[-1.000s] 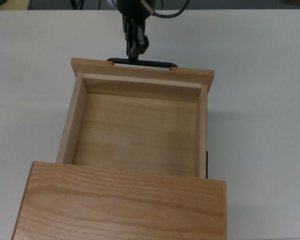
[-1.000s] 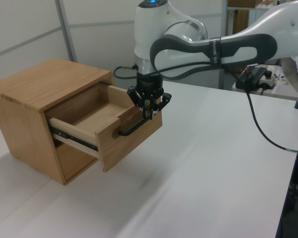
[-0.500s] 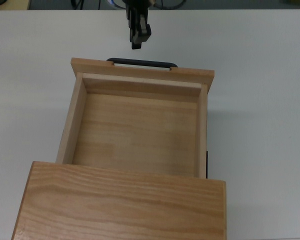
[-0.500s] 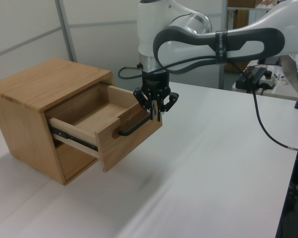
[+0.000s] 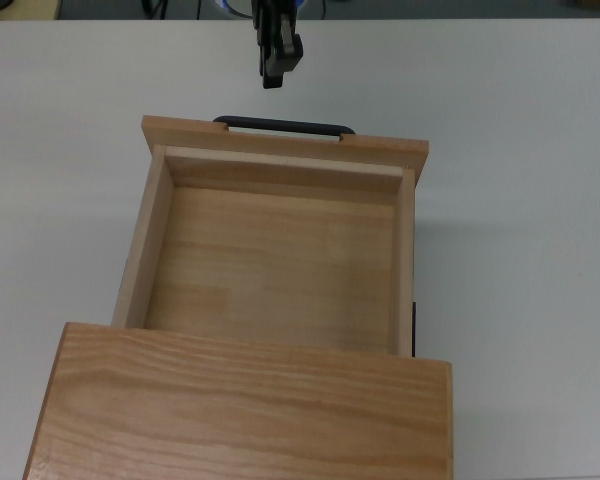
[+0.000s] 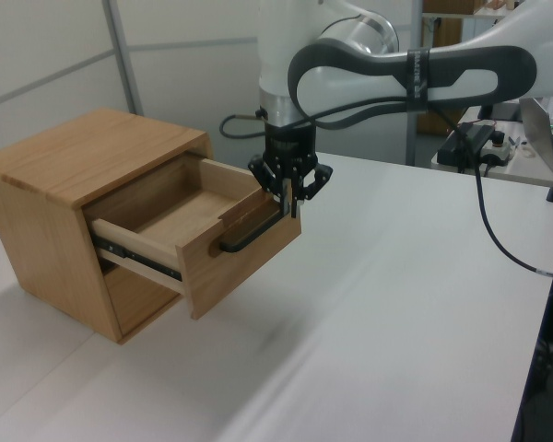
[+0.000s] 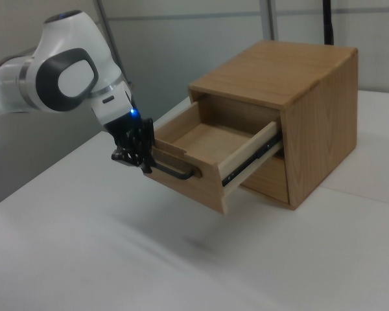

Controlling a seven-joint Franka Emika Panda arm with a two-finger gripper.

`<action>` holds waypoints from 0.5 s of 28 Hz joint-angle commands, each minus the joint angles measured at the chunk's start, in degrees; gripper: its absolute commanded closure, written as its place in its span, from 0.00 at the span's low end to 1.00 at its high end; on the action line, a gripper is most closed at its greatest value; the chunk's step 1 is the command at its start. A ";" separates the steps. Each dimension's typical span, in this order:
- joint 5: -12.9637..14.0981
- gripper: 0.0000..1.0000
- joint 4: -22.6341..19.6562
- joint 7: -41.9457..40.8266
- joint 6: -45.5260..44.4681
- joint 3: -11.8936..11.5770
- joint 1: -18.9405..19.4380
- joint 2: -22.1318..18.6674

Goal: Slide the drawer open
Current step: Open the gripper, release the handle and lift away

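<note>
— Looking at the drawer (image 5: 280, 250), where does it sit?

— Pulled well out of the cabinet (image 5: 245, 405), its tray bare. Judging by that, the slide is about done.

— And your gripper (image 5: 277, 68)?

— Off the handle (image 5: 285, 126), hovering just beyond the front panel, on the far side from the cabinet. I hold nothing; my fingers are slightly apart.

— Which way is the handle from you?

— Below me and toward the cabinet. Its bar runs left to right in the top view, across my line of retreat.

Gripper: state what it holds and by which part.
Nothing. The gripper hangs clear of the thin black metal bar handle on the open light wooden drawer.
</note>
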 commanded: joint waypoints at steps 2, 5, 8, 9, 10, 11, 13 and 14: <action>1.39 0.00 2.19 -4.98 1.02 -0.24 -0.48 -1.27; 1.39 0.00 3.68 -8.76 0.94 -0.24 -0.48 -1.27; 1.39 0.00 5.18 -14.99 0.50 -0.42 -0.48 -1.18; 1.48 0.00 5.53 -17.01 0.32 -0.50 -0.48 -1.18; 1.48 0.00 5.79 -18.95 0.15 -0.59 -0.48 -1.18; 1.48 0.00 5.97 -22.71 -0.12 -0.77 -0.48 -1.26; 1.48 0.00 6.32 -26.33 -1.17 -0.86 -0.48 -1.27; 1.56 0.00 6.84 -28.18 -1.78 -0.86 -0.48 -1.27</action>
